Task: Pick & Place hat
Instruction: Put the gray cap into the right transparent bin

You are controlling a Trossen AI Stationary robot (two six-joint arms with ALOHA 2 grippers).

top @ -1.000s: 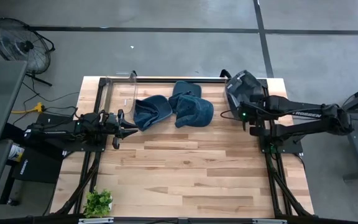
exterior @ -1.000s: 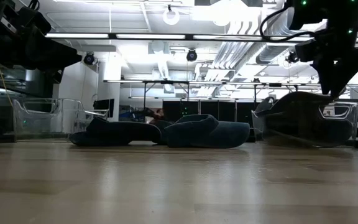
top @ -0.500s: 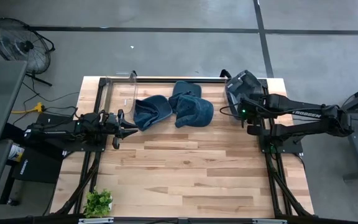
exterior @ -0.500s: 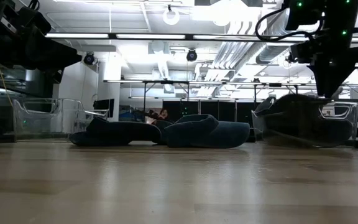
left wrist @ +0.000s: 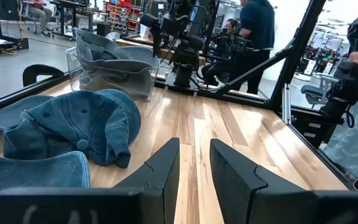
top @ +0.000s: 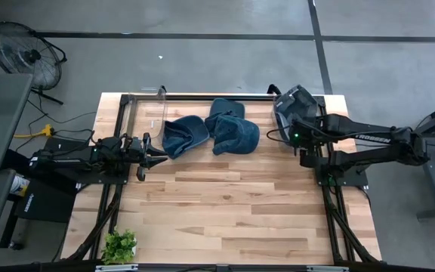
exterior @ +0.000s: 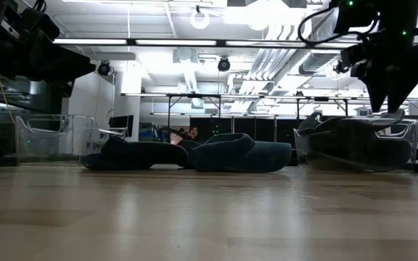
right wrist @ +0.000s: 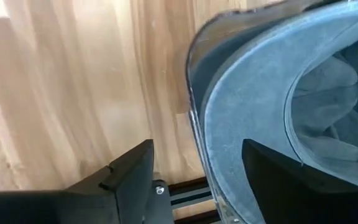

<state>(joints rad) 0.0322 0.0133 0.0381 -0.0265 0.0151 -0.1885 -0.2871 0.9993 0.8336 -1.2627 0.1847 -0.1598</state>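
A dark blue hat (top: 289, 104) lies in the clear bin (top: 279, 119) at the table's far right; its brim (right wrist: 253, 106) curves along the bin's wall. My right gripper (exterior: 389, 109) stands open just above it, pointing down, a finger on either side of the bin's rim (right wrist: 197, 162). I cannot tell whether a fingertip touches the hat. More blue hats (top: 185, 134) (top: 236, 134) lie on the table's far middle. My left gripper (left wrist: 195, 155) waits level at the table's left, slightly open, holding nothing.
An empty-looking clear bin (top: 146, 109) stands at the far left of the table. A small green plant (top: 119, 245) sits at the near left corner. The near half of the wooden table (top: 232, 219) is bare wood. People show in the room beyond.
My right gripper has opened above the right bin, its fingers now spread wide, and its wrist has turned a little. The hat below it lies in the bin. My left arm has kept still.
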